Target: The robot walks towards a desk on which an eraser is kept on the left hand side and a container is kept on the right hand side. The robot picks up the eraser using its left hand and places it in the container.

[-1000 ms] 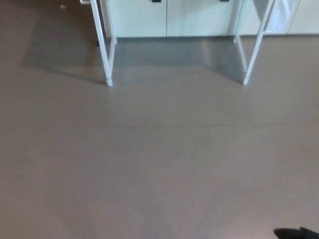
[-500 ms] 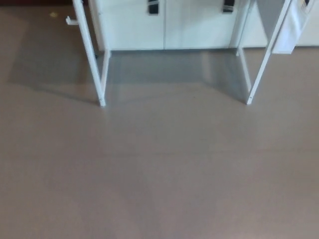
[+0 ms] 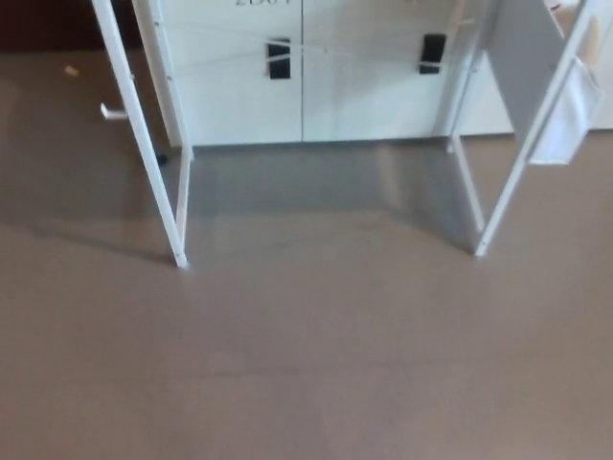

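Brown floor (image 3: 306,364) fills the lower frame, and the desk (image 3: 144,134) shows only as white legs — one foot at left centre, another at right centre. Behind them, along the top, stand white cabinets (image 3: 306,86) with two black handles. Neither hand is in view, so their state can't be told — nor can the eraser or container be seen.

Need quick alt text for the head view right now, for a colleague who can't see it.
White desk legs stand on a bare grey-brown floor, with white cabinet doors behind. The desktop, eraser and container are out of frame, and neither robot hand shows.
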### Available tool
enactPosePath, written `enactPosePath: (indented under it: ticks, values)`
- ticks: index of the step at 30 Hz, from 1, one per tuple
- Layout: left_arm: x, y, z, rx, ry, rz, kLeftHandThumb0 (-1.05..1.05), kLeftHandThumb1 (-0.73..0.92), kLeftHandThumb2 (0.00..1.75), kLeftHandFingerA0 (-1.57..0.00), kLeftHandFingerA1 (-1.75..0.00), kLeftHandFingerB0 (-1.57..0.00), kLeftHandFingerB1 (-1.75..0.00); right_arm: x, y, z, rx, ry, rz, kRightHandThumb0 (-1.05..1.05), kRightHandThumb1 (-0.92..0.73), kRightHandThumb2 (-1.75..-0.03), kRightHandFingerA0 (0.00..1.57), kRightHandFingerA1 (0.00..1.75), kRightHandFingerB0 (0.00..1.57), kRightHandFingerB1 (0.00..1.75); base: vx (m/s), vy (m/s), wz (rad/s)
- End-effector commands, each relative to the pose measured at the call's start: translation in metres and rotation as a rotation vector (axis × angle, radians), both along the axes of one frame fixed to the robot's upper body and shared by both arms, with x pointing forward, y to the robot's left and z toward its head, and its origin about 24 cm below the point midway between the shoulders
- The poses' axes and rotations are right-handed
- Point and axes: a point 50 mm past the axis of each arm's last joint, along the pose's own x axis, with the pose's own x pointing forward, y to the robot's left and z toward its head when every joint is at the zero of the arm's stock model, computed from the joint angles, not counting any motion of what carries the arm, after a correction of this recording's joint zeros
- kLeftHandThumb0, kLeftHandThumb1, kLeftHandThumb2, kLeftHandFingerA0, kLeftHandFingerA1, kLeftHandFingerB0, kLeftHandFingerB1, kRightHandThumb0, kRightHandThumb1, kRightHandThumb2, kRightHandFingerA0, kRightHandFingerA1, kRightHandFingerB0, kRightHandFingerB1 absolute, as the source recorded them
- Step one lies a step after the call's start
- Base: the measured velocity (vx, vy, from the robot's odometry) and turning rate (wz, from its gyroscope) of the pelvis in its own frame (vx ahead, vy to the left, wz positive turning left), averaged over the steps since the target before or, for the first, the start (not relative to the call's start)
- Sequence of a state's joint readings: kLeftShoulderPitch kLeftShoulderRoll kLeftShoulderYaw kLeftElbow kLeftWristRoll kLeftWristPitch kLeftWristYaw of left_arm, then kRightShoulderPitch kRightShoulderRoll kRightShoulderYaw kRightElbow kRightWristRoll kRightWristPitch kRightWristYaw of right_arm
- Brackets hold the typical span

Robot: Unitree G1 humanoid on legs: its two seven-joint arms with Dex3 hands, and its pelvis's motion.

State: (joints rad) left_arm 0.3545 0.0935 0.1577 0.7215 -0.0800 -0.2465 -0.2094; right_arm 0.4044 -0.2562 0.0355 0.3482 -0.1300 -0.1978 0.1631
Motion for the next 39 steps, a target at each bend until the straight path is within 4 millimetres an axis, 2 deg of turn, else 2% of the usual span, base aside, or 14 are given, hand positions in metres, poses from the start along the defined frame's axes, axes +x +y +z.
enactPosePath:
  ticks: [1, 5, 12, 13, 25, 30, 31, 34, 35, 39]
  values:
    - [-0.002, 0.014, 0.005, 0.153, -0.027, -0.049, -0.6, 0.41, 0.84, -0.52, -0.68, -0.41, -0.54, 0.003, 0.0, 0.004, -0.018, -0.021, 0.02, -0.13, -0.44, -0.53, 0.67, 0.48, 0.48, 0.44, 0.46, 0.016, 0.14]
    - [-0.006, 0.016, 0.005, 0.203, -0.011, -0.067, -0.66, 0.43, 0.86, -0.53, -0.68, -0.4, -0.53, 0.001, 0.001, 0.004, -0.019, -0.02, 0.028, -0.14, -0.43, -0.54, 0.68, 0.49, 0.48, 0.44, 0.33, -0.009, -0.02]
    - [-0.008, 0.012, 0.004, 0.218, -0.021, -0.075, -0.58, 0.41, 0.86, -0.5, -0.69, -0.39, -0.54, 0.002, 0.003, 0.004, -0.018, -0.018, 0.03, -0.11, -0.43, -0.52, 0.69, 0.48, 0.49, 0.43, 0.19, 0.031, -0.09]
    - [-0.008, 0.011, 0.004, 0.229, -0.027, -0.084, -0.55, 0.54, 0.56, -0.53, -0.67, -0.46, -0.43, 0.002, 0.003, 0.004, -0.02, -0.017, 0.031, -0.12, -0.43, -0.52, 0.7, 0.47, 0.49, 0.43, 0.28, 0.128, 0.17]
    - [-0.006, 0.009, 0.003, 0.284, -0.037, -0.129, -0.58, 0.56, 0.57, -0.54, -0.64, -0.45, -0.42, 0.007, 0.006, 0.005, -0.015, -0.025, 0.045, -0.13, -0.44, -0.53, 0.68, 0.49, 0.48, 0.44, 0.16, 0.043, 0.0]
    - [0.003, 0.002, 0.005, 0.251, -0.079, -0.077, -0.57, 0.54, 0.56, -0.53, -0.64, -0.45, -0.42, 0.011, 0.007, 0.003, 0.002, -0.026, 0.033, -0.11, -0.45, -0.53, 0.68, 0.49, 0.48, 0.44, 0.2, -0.194, 0.13]
    - [0.004, -0.001, 0.004, 0.216, -0.083, -0.047, -0.6, 0.41, 0.85, -0.5, -0.69, -0.38, -0.53, 0.01, 0.007, 0.003, -0.003, -0.025, 0.034, -0.12, -0.45, -0.54, 0.67, 0.49, 0.48, 0.44, 0.26, -0.244, 0.02]
    - [0.004, -0.005, 0.004, 0.215, -0.096, -0.068, -0.62, 0.42, 0.87, -0.49, -0.69, -0.39, -0.54, 0.008, 0.007, 0.004, -0.002, -0.026, 0.037, -0.13, -0.46, -0.54, 0.66, 0.48, 0.47, 0.43, 0.15, -0.097, -0.02]
    - [0.003, -0.006, 0.005, 0.226, -0.1, -0.085, -0.6, 0.56, 0.57, -0.51, -0.66, -0.44, -0.44, 0.008, 0.007, 0.005, -0.008, -0.027, 0.04, -0.13, -0.45, -0.54, 0.67, 0.48, 0.48, 0.43, 0.14, -0.047, -0.06]
    - [0.003, -0.003, 0.005, 0.296, -0.084, -0.122, -0.54, 0.57, 0.57, -0.5, -0.67, -0.43, -0.43, 0.012, 0.008, 0.006, -0.01, -0.032, 0.041, -0.13, -0.45, -0.54, 0.67, 0.49, 0.49, 0.44, 0.12, 0.048, -0.11]
